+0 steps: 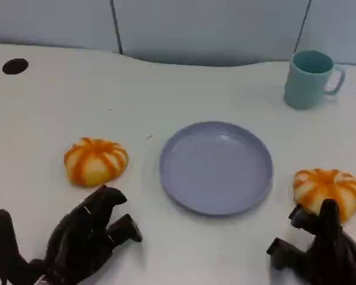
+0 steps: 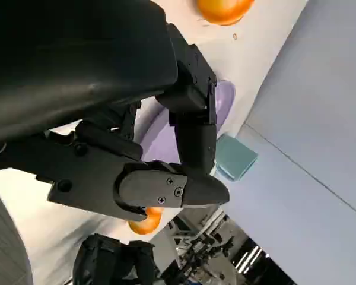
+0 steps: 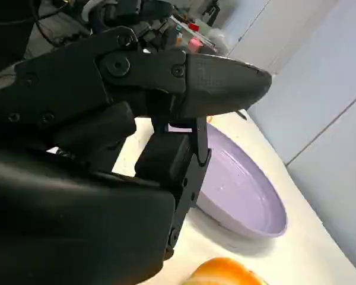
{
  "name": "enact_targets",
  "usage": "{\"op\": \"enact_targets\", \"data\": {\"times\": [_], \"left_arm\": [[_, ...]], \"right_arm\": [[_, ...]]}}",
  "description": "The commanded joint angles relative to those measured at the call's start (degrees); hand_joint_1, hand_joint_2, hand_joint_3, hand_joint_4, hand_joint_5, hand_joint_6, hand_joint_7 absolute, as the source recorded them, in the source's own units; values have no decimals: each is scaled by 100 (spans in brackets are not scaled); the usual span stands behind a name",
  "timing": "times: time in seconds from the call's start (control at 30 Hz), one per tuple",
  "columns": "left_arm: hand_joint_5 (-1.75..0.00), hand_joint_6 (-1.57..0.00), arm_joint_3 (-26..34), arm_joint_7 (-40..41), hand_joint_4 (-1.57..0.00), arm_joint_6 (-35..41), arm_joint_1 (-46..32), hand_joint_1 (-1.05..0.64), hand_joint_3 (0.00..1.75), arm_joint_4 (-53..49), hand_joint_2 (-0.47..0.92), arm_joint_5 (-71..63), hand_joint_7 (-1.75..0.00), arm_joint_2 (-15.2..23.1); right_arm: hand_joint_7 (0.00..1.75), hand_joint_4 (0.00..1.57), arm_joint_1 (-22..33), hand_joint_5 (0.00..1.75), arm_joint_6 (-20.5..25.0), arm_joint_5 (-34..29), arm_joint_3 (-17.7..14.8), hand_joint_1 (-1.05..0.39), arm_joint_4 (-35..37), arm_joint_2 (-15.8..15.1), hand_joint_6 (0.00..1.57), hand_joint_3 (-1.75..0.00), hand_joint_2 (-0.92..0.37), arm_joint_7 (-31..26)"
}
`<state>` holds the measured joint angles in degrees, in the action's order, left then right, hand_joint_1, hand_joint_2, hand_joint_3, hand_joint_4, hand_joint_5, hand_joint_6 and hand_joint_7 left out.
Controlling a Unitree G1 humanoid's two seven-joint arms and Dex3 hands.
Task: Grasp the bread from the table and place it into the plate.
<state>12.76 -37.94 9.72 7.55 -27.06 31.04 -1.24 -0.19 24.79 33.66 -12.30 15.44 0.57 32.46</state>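
Two round orange-and-cream striped breads lie on the white table: one (image 1: 96,160) left of the plate, the other (image 1: 327,191) to its right. The lilac plate (image 1: 216,167) sits between them with nothing in it. My left hand (image 1: 86,237) hovers just in front of the left bread, fingers apart and holding nothing. Low at the near right is my right hand (image 1: 320,249), with one raised finger reaching the near edge of the right bread and nothing held. The right wrist view has the plate (image 3: 243,190) beyond the fingers and the bread (image 3: 225,274) close by.
A pale teal mug (image 1: 310,78) stands at the back right, behind the plate. Dark round holes (image 1: 15,66) mark the tabletop at the far left and far right. A grey wall runs behind the table's curved back edge.
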Motion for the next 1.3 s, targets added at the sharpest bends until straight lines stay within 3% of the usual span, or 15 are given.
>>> {"op": "enact_targets", "data": {"times": [0.03, 0.13, 1.17, 1.2, 1.23, 1.27, 1.3], "left_arm": [[-175, -50, 43, 40, -64, -37, -11, -70, 28, 71, 92, -24, -140, 69], [-175, -50, 56, 35, -63, -58, -8, -70, 28, 59, 92, -29, -141, 58], [-175, -51, 114, -80, -64, -352, 39, -71, 28, -120, 92, -15, -140, 16], [-175, -51, 45, 106, -64, -1630, 97, -71, 28, -53, 92, -652, -140, 148], [-124, -42, -5, 247, -47, -2612, 145, -73, 33, -18, 92, -1137, -83, 245], [-100, -44, -37, 343, -44, -3303, 182, -74, 34, -18, 92, -1471, -53, 306], [-85, -46, -51, 395, -43, -3699, 209, -75, 35, -53, 92, -1652, -34, 333]], "right_arm": [[111, 121, -11, 121, -5, 23, -46, -56, -37, -65, 108, -58, -92, -40], [116, 117, 1, 128, -18, -8, -25, -56, -71, -63, 105, -60, -92, -75], [121, 116, 11, 126, -185, -81, 28, -55, -12, -82, 103, -61, -92, -28], [121, 116, -5, 126, -236, -120, 54, -55, 8, -55, 103, -61, -92, -49], [118, 116, -18, 126, -275, -149, 73, -55, 24, -35, 105, -59, -92, -64], [117, 116, -26, 126, -301, -168, 86, -55, 34, -21, 106, -59, -92, -75], [116, 116, -31, 126, -314, -178, 92, -55, 39, -14, 107, -58, -92, -80]]}}
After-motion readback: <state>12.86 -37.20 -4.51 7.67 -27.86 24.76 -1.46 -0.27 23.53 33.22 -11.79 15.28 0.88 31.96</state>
